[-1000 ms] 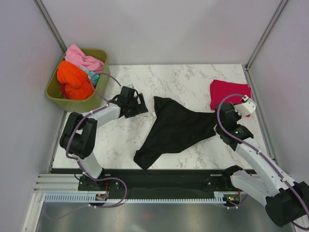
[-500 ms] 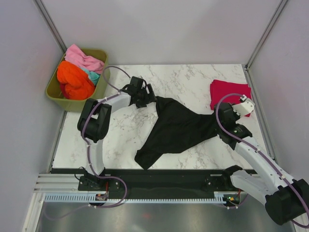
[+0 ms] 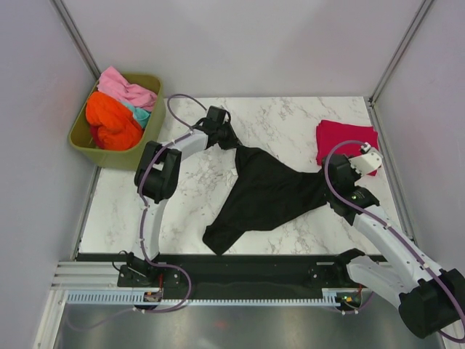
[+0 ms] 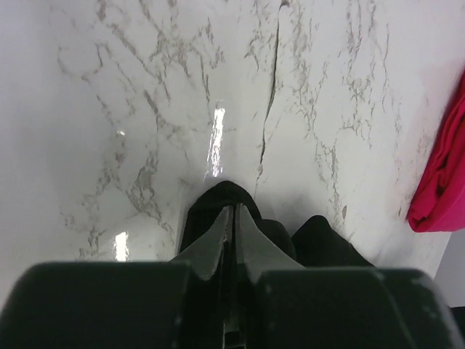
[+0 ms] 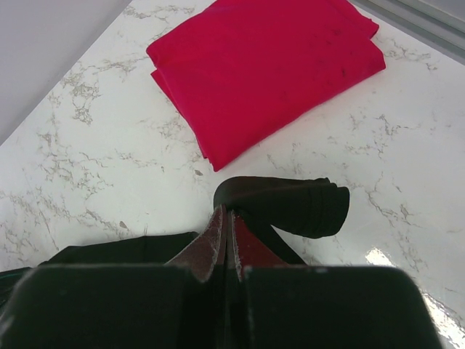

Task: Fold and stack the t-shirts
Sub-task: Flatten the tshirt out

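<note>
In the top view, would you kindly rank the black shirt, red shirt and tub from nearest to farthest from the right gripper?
1. Black shirt: pinched in the right gripper, mid-table.
2. Red shirt: just beyond it, far right.
3. Tub: far-left corner.

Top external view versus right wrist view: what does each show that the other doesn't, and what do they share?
Only top external: the olive-green tub with an orange shirt, a pink shirt and a teal shirt, and the left gripper at the far corner of the black t-shirt. Only right wrist: close up, the right gripper pinched shut on a fold of that shirt. Both: the black t-shirt, the folded red t-shirt and the marble table.
</note>
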Controlling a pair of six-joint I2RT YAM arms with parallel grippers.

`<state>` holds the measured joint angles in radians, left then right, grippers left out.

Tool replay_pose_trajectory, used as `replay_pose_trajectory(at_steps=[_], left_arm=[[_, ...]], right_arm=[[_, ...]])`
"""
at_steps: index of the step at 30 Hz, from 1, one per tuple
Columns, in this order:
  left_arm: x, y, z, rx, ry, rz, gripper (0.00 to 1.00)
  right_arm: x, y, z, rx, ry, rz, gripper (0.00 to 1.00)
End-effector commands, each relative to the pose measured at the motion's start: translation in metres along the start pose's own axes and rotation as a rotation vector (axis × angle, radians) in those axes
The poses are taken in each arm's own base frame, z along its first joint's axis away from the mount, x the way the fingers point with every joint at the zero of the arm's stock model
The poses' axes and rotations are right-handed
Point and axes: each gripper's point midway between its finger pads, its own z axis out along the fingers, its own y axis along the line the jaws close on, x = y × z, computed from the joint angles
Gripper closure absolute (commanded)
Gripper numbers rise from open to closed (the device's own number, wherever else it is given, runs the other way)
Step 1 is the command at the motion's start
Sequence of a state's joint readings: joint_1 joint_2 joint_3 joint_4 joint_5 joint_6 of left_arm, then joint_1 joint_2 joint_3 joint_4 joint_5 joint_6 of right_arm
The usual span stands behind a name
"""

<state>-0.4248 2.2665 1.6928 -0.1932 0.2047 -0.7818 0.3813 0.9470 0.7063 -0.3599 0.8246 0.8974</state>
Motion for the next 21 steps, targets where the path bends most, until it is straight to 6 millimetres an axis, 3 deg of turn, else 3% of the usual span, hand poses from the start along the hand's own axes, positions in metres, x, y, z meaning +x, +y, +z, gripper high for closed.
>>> replay_pose_trajectory(at_steps=[1,3,6,10,11,13,14,17,18,20,21], left_arm=[[0.006,-0.004,-0.004,-0.012,0.008,-0.022,0.95],[0.005,0.001,-0.011,-0.030,-0.003,-0.013,0.98],[-0.011,-0.008,-0.037,-0.027,-0.066,0.016,0.98],[-0.037,-0.028,-0.085,-0.001,-0.164,0.038,0.98],[-0.045,-0.039,-0.108,0.022,-0.201,0.044,0.98],[-0.056,-0.042,-0.131,0.025,-0.241,0.040,0.98],[-0.062,-0.049,-0.152,0.042,-0.273,0.039,0.98],[-0.073,-0.042,-0.186,0.022,-0.339,0.032,0.98],[-0.083,-0.048,-0.211,0.035,-0.395,0.031,0.98],[-0.083,-0.044,-0.230,0.021,-0.434,0.042,0.98],[-0.089,-0.049,-0.252,0.025,-0.487,0.045,0.98]], right_arm=[[-0.005,0.002,0.000,-0.003,-0.017,0.019,1.00],[-0.006,0.001,0.000,-0.001,-0.021,0.021,1.00],[-0.004,0.004,0.001,-0.012,-0.011,0.012,1.00],[-0.008,0.021,0.000,-0.053,0.012,-0.010,1.00],[-0.010,0.024,-0.001,-0.057,0.015,-0.017,1.00],[-0.024,0.029,-0.006,-0.068,0.001,-0.029,1.00],[-0.027,0.031,-0.008,-0.078,-0.003,-0.034,1.00],[-0.042,0.043,-0.019,-0.144,-0.002,-0.046,1.00],[-0.045,0.047,-0.023,-0.163,0.000,-0.045,1.00],[-0.053,0.055,-0.031,-0.198,0.010,-0.042,1.00],[-0.061,0.059,-0.035,-0.214,0.005,-0.035,1.00]])
